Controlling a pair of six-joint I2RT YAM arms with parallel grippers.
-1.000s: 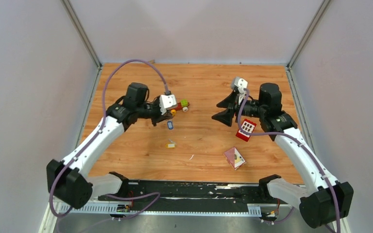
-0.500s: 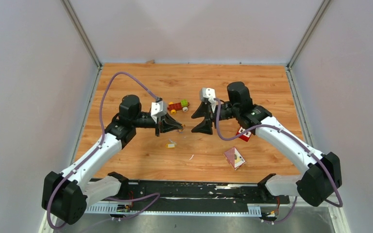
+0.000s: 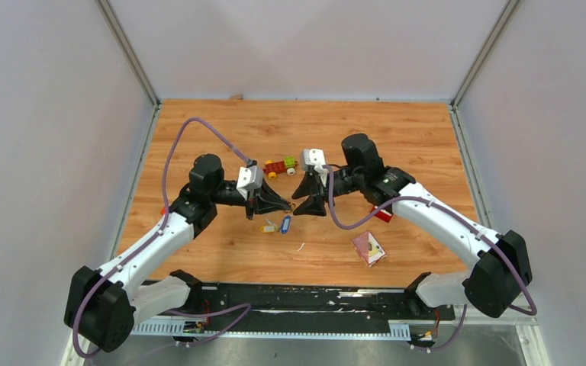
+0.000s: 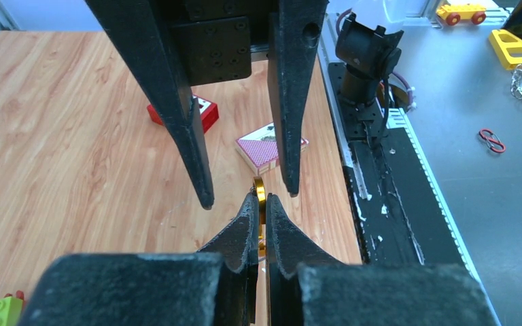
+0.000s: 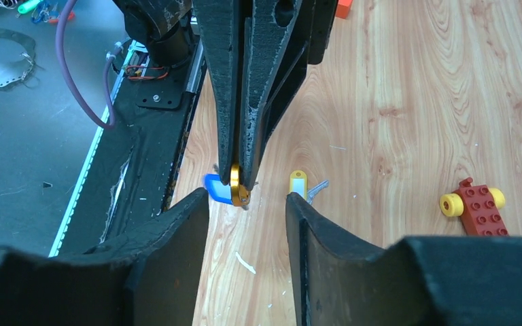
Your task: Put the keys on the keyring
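**Fig.** Two grippers meeting tip to tip over the middle of a wooden table (image 3: 198, 130), seen from the near edge.

**(a) Keyring and fingers.** The left gripper (image 3: 284, 206) has its fingers (image 4: 245, 227) pressed together on the keyring (image 4: 260, 192). The gold keyring stands on edge, its top poking out past the fingertips. The right gripper (image 3: 297, 204) faces it with its fingers (image 5: 180, 227) spread. The keyring sits in the gap between them, touching neither finger and nearer one than the other.

**(b) Keys.** Both show at 6 to 7 o'clock from the meeting point, below the fingertips. The yellow key (image 3: 268, 226) is at 9 o'clock of the blue key (image 3: 284, 226), just beside it. From the right wrist, the blue head shows directly behind the keyring. Whether the two touch cannot be told.

**(c) Count.**
- Keyring: one.
- Keys: two.
- Toy car (image 3: 281, 165): one, at 12 o'clock from the meeting point.
- Red block (image 3: 382, 216): one, at 3 o'clock, partly hidden under the right arm.
- Pink pack (image 3: 368, 248): one, at 4 o'clock, well apart from the keys.
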